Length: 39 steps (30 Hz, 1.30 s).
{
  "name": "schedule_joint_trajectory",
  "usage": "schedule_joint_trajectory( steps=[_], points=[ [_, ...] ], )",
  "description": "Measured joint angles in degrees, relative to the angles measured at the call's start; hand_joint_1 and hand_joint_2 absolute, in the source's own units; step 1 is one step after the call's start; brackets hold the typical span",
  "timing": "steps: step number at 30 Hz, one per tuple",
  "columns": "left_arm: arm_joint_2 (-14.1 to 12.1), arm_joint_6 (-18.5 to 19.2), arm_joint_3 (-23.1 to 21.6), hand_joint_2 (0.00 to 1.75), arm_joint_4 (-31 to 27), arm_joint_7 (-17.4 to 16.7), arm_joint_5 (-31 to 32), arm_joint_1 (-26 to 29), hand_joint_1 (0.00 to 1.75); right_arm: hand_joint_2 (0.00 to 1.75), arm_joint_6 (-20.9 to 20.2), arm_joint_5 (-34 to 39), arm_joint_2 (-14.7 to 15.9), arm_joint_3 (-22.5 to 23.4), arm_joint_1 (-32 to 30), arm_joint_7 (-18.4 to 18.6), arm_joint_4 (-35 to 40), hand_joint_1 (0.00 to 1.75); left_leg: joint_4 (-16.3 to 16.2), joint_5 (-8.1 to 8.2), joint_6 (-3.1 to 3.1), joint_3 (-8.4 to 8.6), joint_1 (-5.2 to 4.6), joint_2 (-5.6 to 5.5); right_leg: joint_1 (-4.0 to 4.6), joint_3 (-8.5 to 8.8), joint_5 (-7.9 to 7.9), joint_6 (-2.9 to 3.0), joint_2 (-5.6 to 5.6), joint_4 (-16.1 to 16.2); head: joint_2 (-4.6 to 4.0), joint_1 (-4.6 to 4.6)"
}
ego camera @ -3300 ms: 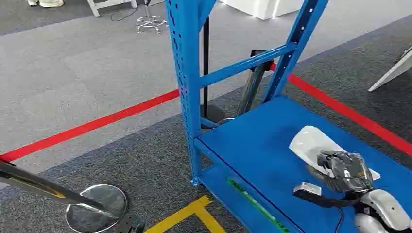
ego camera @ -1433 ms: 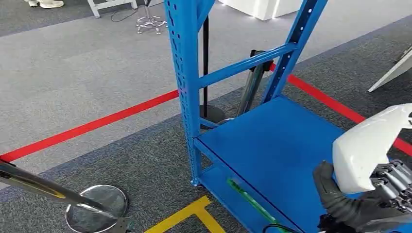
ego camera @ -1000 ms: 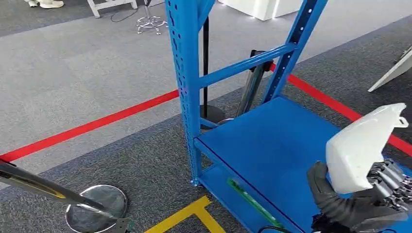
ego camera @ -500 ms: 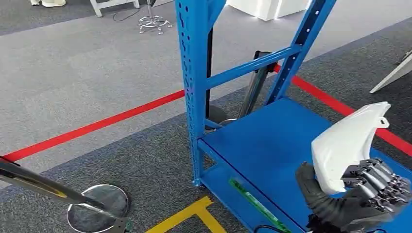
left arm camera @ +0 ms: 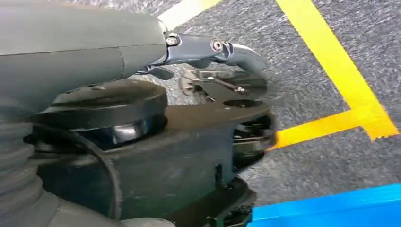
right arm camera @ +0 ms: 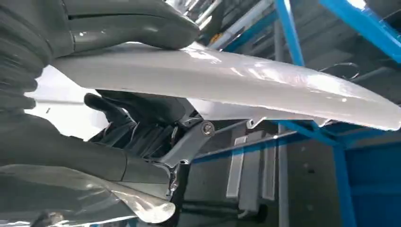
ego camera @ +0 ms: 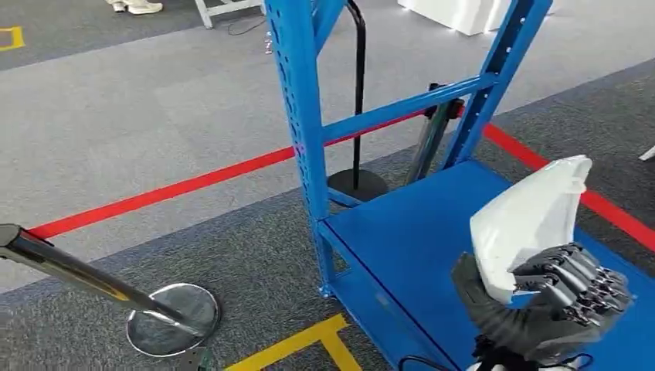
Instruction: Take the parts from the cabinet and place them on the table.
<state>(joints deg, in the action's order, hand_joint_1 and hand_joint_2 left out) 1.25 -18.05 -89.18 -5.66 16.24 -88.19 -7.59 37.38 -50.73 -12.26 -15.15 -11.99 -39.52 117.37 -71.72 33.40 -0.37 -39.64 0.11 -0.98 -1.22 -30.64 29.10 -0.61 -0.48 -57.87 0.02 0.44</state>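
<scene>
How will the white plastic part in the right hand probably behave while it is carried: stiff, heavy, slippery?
The white part probably is stiff: it keeps its curved shape beyond the right hand. It seems light, a thin shell gripped at one end. Its glossy surface may be slippery, so it could slide in the grip.

1. the white part (ego camera: pixel 529 220), which lay flat on the blue shelf (ego camera: pixel 417 232) of the cabinet with the right hand (ego camera: pixel 560 290) resting on top of it, is now off the shelf, gripped in that hand and standing up above the dark fingers (ego camera: pixel 575 278).
2. its narrow end, earlier pointing out sideways past the fingertips, has tipped more upright over the last second (the thumb presses one face, the fingers curl on the other).
3. the whole scene has slid in the head view: the camera has moved, not the cabinet or the floor markings.
</scene>
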Motion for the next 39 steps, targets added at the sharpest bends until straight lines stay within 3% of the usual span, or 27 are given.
schedule_joint_trajectory(
  steps=[1,3,5,6,7,11,12,13,14,16,17,18,20,21,22,23,26,27,28,29,32,34,35,36,37,38,39],
  points=[
    [0.0,0.0,0.0,1.75,0.0,0.0,0.0,0.0,0.00,1.75,0.0,0.0,0.0,-0.3,0.2,0.1,-0.3,1.75,-3.7,1.18,-0.10,-1.82,0.06,0.04,0.09,-0.01,0.06,0.09,-0.74,0.0,0.00,0.00],
    [0.0,0.0,0.0,1.75,0.0,0.0,0.0,0.2,0.00,1.75,0.0,0.0,0.1,-0.9,0.7,0.2,-0.7,1.75,-3.0,-0.82,-0.04,-1.54,0.08,0.16,0.17,0.19,0.23,0.17,-2.05,0.0,0.00,0.00],
    [-0.1,0.0,0.0,1.75,0.0,0.0,0.0,0.2,0.00,1.75,0.0,0.0,0.1,-1.4,1.2,0.2,-1.1,1.75,5.9,-5.83,0.40,2.87,0.02,1.01,0.23,0.69,0.54,0.08,-3.24,0.0,0.00,0.00],
    [-0.2,-0.1,0.0,1.75,0.0,0.0,0.0,0.2,0.00,1.75,0.0,0.0,0.2,-1.7,1.5,0.2,-1.3,1.75,11.3,-7.56,0.78,5.50,-0.24,3.13,0.26,1.08,0.78,-0.09,-3.85,0.0,0.00,0.00],
    [-0.2,-0.1,-0.1,1.75,0.0,0.0,0.0,0.0,0.00,1.75,0.0,0.0,0.2,-2.0,1.7,0.2,-1.5,1.75,12.2,-6.37,0.95,6.18,-1.18,5.04,0.71,1.10,1.01,-0.47,-4.34,0.0,0.00,-0.02],
    [-0.4,-0.2,-0.1,1.75,0.0,-0.1,0.0,0.2,0.00,1.75,0.0,0.1,0.4,-2.5,2.3,0.3,-1.9,1.75,13.2,-6.65,2.01,5.73,-1.26,3.00,0.71,1.48,1.31,-1.56,-6.63,0.4,0.00,0.09],
    [-0.4,-0.3,-0.1,1.75,0.0,-0.1,0.0,0.4,0.00,1.75,0.0,0.1,0.5,-2.7,2.6,0.3,-2.0,1.75,13.8,-7.00,2.43,6.20,-0.76,2.46,0.41,1.04,2.04,-1.99,-4.80,-0.2,0.00,0.18],
    [-0.5,-0.3,-0.1,1.75,0.0,-0.1,0.0,0.3,0.00,1.75,0.0,0.1,0.7,-2.8,2.9,0.3,-2.2,1.75,13.8,-7.07,2.78,6.25,-0.69,1.98,0.43,-0.09,3.74,-1.95,-1.96,-2.7,0.00,0.24],
    [-0.4,-0.3,-0.1,1.75,0.0,-0.1,0.0,0.1,0.00,1.75,0.0,0.1,1.0,-3.0,3.0,0.4,-2.3,1.75,13.8,-7.09,3.05,6.13,-0.67,1.38,0.44,-2.38,5.81,-1.98,-0.61,-7.1,0.00,0.52],
    [-0.3,-0.3,-0.1,1.75,0.0,-0.1,0.0,-0.1,0.00,1.75,0.0,0.3,1.4,-3.5,3.1,0.7,-2.5,1.75,13.8,-7.06,3.13,6.08,-0.71,0.02,0.48,-7.12,9.01,-2.05,0.24,-15.9,0.00,0.55],
    [-0.3,-0.3,-0.1,1.75,0.0,-0.1,0.1,0.0,0.00,1.75,0.0,0.5,1.6,-3.8,3.3,0.9,-2.8,1.75,13.8,-7.04,3.15,6.13,-0.71,-0.74,0.52,-8.67,8.96,-2.09,0.32,-18.1,0.00,0.63],
    [-0.3,-0.2,-0.1,1.75,0.0,-0.1,0.2,0.0,0.00,1.75,0.0,0.7,1.8,-4.2,3.5,0.9,-3.0,1.75,13.7,-7.03,3.13,6.21,-0.69,-1.55,0.51,-8.61,7.22,-2.05,0.34,-17.0,0.00,0.56],
    [-0.3,-0.2,-0.1,1.75,0.0,0.0,0.3,0.0,0.00,1.75,0.0,1.0,2.1,-4.8,4.0,0.9,-3.5,1.75,13.6,-6.92,2.96,6.41,-0.58,-3.34,0.36,-5.14,1.45,-1.90,0.91,-8.4,0.00,0.61],
    [-0.3,-0.2,-0.2,1.75,0.0,0.1,0.5,-0.1,0.00,1.75,0.0,1.0,2.2,-5.2,4.1,1.0,-3.7,1.75,13.5,-6.80,2.76,6.46,-0.50,-4.08,0.14,-3.01,-1.04,-1.89,2.57,-3.5,0.00,0.63],
    [-0.3,-0.1,-0.2,1.75,0.0,0.1,0.7,-0.1,0.00,1.75,0.0,1.0,2.3,-5.5,4.4,1.1,-3.9,1.75,13.2,-6.72,2.42,6.21,-0.67,-4.68,-0.09,-2.19,-0.29,-1.88,5.76,-1.7,0.00,0.61],
    [-0.3,-0.1,-0.2,1.75,0.0,0.2,0.8,-0.3,0.00,1.75,0.0,1.0,2.4,-5.7,4.7,1.2,-4.1,1.75,12.7,-6.62,2.15,5.66,-0.60,-5.43,-0.32,-1.08,-0.10,-1.76,5.70,-0.4,0.00,0.52],
    [-0.4,-0.1,-0.2,1.75,0.0,0.4,1.1,0.0,0.00,1.75,0.0,0.9,2.5,-6.6,5.5,1.3,-4.8,1.75,13.2,-7.31,0.97,5.11,-0.01,-7.13,0.31,-1.31,-0.36,-0.96,4.05,-0.6,0.00,0.59],
    [-0.5,-0.1,-0.2,1.75,0.0,0.4,1.2,0.1,0.00,1.75,0.0,0.9,2.5,-6.9,5.8,1.3,-5.0,1.75,12.6,-6.79,0.76,5.00,0.00,-6.29,-0.16,-0.93,-0.64,-0.48,2.98,0.0,0.00,0.52],
    [-0.4,-0.1,-0.2,1.75,0.0,0.5,1.2,0.0,0.00,1.75,0.0,0.9,2.6,-7.1,6.0,1.3,-5.2,1.75,10.9,-5.69,0.45,4.36,-0.40,-2.87,-0.02,-0.58,-0.55,-0.23,2.30,0.2,0.00,0.11],
    [-0.4,-0.1,-0.3,1.75,0.0,0.6,1.3,-0.1,0.00,1.75,0.0,1.0,2.6,-7.3,6.0,1.3,-5.4,1.75,7.3,-3.69,0.15,2.59,-0.33,-1.04,0.14,-0.42,-0.44,0.14,1.26,0.2,0.00,-0.11],
    [-0.3,-0.1,-0.3,1.75,0.0,0.7,1.5,-0.3,0.00,1.75,0.0,1.2,2.7,-8.3,6.7,1.4,-6.3,1.75,-4.2,0.56,-0.27,-3.20,0.09,0.13,0.45,-0.34,-0.10,0.51,-1.45,0.2,0.00,-0.09],
    [-0.3,0.0,-0.3,1.75,0.0,0.7,1.9,-0.1,0.00,1.75,0.0,1.2,2.7,-8.8,7.2,1.4,-6.9,1.75,-1.4,-2.34,-0.21,-1.86,0.19,0.27,0.56,-0.11,0.16,0.46,-2.96,0.2,0.00,-0.09],
    [-0.3,0.0,-0.3,1.75,0.0,0.8,2.0,-0.1,0.00,1.75,0.0,1.2,2.7,-9.2,7.4,1.5,-7.2,1.75,3.4,-4.96,-0.01,0.56,0.15,0.64,0.59,0.15,0.35,0.37,-3.66,0.2,0.00,-0.11],
    [-0.3,0.0,-0.3,1.75,0.0,0.8,2.0,-0.1,0.00,1.75,0.0,1.2,2.7,-9.4,7.6,1.5,-7.5,1.75,8.5,-7.32,0.33,3.33,-0.05,2.18,0.64,0.51,0.56,0.26,-4.29,0.2,0.00,-0.11],
    [-0.3,0.0,-0.3,1.75,0.0,0.9,2.1,-0.1,0.00,1.75,0.0,1.3,2.7,-9.5,7.8,1.6,-7.6,1.75,12.1,-7.43,0.66,5.13,-0.54,5.25,0.69,0.77,0.77,0.05,-4.88,0.2,0.00,-0.07],
    [-0.3,0.0,-0.3,1.75,0.0,0.9,2.2,-0.4,0.00,1.75,0.0,1.4,2.8,-9.6,7.9,1.5,-7.8,1.75,13.1,-6.96,1.12,5.51,-1.37,6.26,1.17,0.65,1.06,-0.39,-5.35,0.1,0.00,-0.15],
    [-0.3,0.0,-0.3,1.75,0.0,0.9,2.2,-0.5,0.00,1.75,0.0,1.4,2.8,-9.8,8.0,1.5,-8.0,1.75,12.8,-6.99,1.24,5.20,-1.32,5.68,1.19,0.72,1.11,-0.52,-5.99,0.1,0.00,0.00]
  ],
)
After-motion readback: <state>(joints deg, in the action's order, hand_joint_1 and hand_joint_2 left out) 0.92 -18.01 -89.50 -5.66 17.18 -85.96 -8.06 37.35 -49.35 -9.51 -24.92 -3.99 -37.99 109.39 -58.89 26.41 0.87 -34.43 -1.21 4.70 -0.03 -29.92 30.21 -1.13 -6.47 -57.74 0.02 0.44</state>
